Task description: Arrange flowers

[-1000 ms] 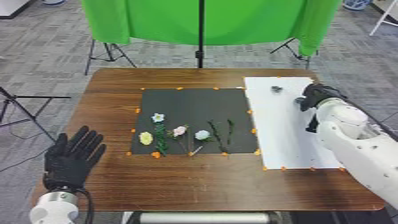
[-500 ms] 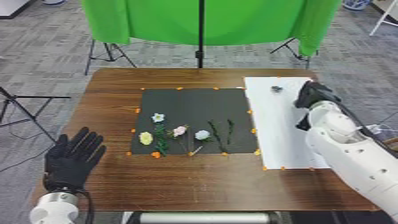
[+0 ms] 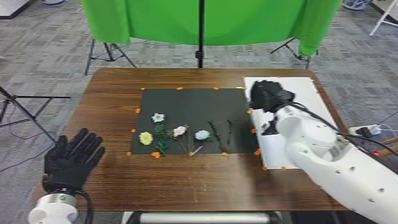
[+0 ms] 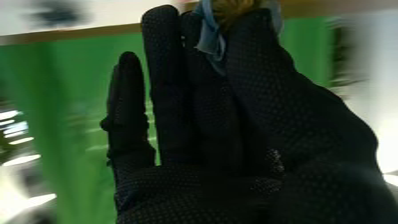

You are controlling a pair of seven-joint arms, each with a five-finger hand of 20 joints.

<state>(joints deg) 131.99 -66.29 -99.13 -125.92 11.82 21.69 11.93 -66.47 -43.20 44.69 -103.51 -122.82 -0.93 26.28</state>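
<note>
Right wrist view: the right hand [image 4: 204,185], in black mesh-knit fabric, has its thumb closed against its fingers, with a soft blue-grey flower with a fuzzy brown centre [image 4: 210,40] pinched at the very tips; it is blurred there, so I would call it a flower with some reserve. A fingertip pinch suits something so light, since it leaves thin, cloth-like petals loose instead of crushing them. A small dark shape [image 4: 55,13] lies farther off on a white surface.

In the head view that hand is over the white rectangular sheet [image 3: 306,102], near its border with the dark grey matte mat [image 3: 182,102]. I judge the sheet to be the supply side and the mat the ground for the arrangement, so carrying the flower over to the mat is the likely next step.

On the mat, blooms and greenery stand in a loose row toward the near edge, apparently spaced so each silhouette reads: a ruffled yellow flower [image 3: 146,138], a pointed-petalled white flower [image 3: 158,117], a feathery green sprig [image 3: 162,143], a pale pink bloom [image 3: 179,131], a rounded bluish-white bloom [image 3: 202,135] and two thin dark green stems [image 3: 218,140]. The left hand [image 3: 71,162] is held up, fingers straight and spread, above the smooth brown wood table [image 3: 178,192], well out of the way.
</note>
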